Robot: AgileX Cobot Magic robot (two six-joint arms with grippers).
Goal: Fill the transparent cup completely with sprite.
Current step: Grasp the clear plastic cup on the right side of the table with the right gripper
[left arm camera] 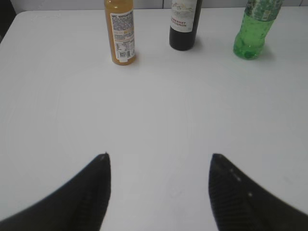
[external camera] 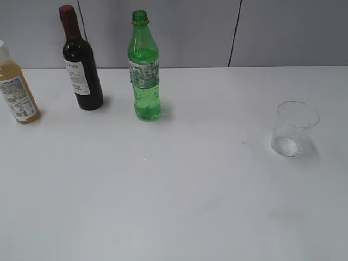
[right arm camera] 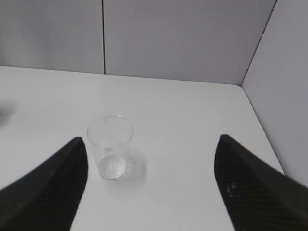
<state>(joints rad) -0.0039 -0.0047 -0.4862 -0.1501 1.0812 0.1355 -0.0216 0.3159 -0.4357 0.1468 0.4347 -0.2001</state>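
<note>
The transparent cup (external camera: 294,129) stands upright and looks empty on the white table at the right. It also shows in the right wrist view (right arm camera: 110,147), just ahead of the left finger. The green sprite bottle (external camera: 144,68) stands upright at the back, capped, partly filled; its base shows in the left wrist view (left arm camera: 253,30). My left gripper (left arm camera: 159,156) is open and empty over bare table, well short of the bottles. My right gripper (right arm camera: 151,139) is open and empty, near the cup. Neither gripper shows in the exterior view.
A dark wine bottle (external camera: 81,62) with a red cap and a yellowish juice bottle (external camera: 16,87) stand left of the sprite bottle. Grey wall panels (external camera: 179,30) rise behind the table, and another (right arm camera: 288,91) stands close at the right.
</note>
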